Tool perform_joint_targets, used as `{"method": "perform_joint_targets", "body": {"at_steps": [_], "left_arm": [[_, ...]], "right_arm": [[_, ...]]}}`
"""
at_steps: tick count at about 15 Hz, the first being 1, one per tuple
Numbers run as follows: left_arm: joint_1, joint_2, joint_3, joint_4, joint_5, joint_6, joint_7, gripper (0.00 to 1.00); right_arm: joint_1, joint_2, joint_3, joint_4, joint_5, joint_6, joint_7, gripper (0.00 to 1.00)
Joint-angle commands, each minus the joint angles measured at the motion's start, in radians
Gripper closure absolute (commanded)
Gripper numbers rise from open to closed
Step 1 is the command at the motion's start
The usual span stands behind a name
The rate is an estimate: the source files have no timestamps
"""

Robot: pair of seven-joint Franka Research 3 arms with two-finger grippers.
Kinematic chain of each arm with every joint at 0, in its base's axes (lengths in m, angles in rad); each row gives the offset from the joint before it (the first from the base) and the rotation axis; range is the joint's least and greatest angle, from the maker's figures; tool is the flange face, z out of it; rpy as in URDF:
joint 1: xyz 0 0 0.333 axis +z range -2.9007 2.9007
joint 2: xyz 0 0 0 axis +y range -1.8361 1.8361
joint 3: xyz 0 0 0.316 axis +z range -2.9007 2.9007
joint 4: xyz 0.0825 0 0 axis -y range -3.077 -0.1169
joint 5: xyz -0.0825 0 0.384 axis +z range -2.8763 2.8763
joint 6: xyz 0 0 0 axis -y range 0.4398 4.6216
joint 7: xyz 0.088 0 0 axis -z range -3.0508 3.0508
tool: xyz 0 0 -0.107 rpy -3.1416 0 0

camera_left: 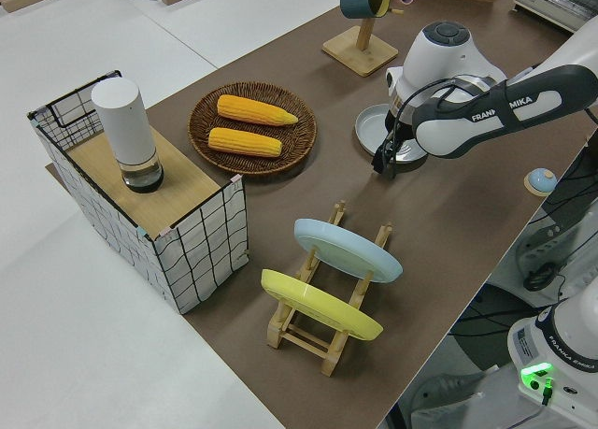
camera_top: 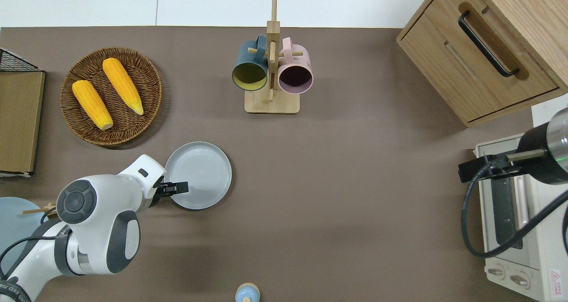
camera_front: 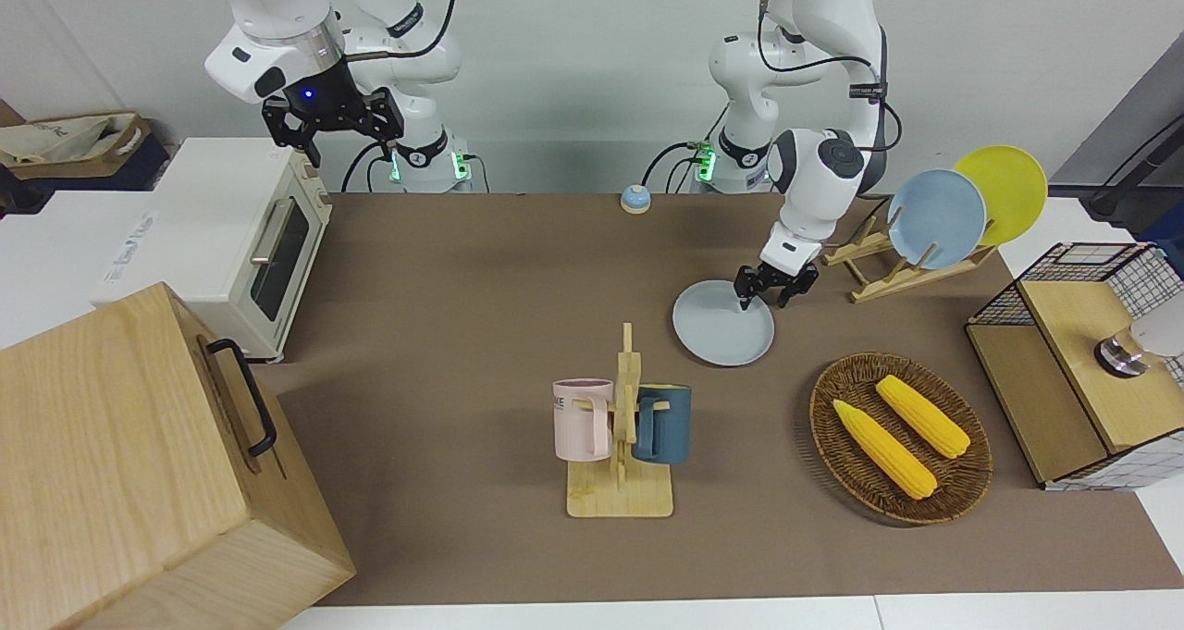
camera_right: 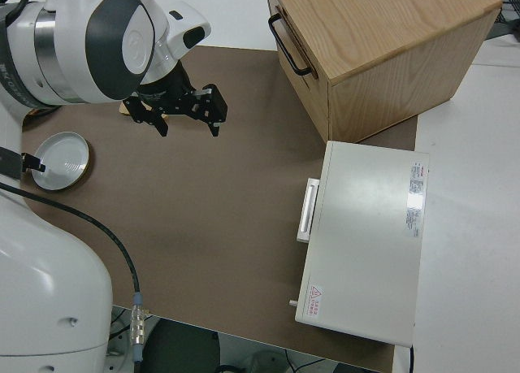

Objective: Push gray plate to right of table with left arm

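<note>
We see the left gripper (camera_top: pixel 179 188) low at the gray plate (camera_top: pixel 202 174), fingers spread, holding nothing. The plate lies flat on the desk (camera_top: pixel 337 195), nearer the robots than the wicker basket (camera_top: pixel 133 129). The right arm is parked.

The left arm (camera_left: pixel 495 111) bears "FRANKA EMIKA" in dark letters along its white link — upper right of the left side view. The same words show, smaller, on a robot base (camera_left: pixel 561 354) at lower right. The pink mug (camera_front: pixel 583 417) carries lettering too small to read.
</note>
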Motion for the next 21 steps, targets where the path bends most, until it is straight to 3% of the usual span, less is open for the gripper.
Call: {"method": "perform_joint_targets", "body": {"at_steps": [1, 4, 8, 21], "left_arm": [[0.004, 0.009, 0.002, 0.000, -0.002, 0.017, -0.035, 0.62], [0.003, 0.020, 0.002, 0.002, 0.001, 0.031, -0.063, 0.74], [0.003, 0.024, 0.002, 0.002, 0.003, 0.034, -0.063, 1.00], [-0.019, 0.061, -0.009, 0.026, 0.023, 0.034, -0.115, 1.00]], "right_arm": [[-0.019, -0.002, 0.016, 0.009, 0.004, -0.016, 0.012, 0.017], [-0.020, -0.002, 0.016, 0.009, 0.004, -0.016, 0.012, 0.017], [-0.019, -0.002, 0.016, 0.009, 0.004, -0.016, 0.013, 0.017], [-0.019, -0.002, 0.016, 0.009, 0.004, -0.016, 0.012, 0.017]]}}
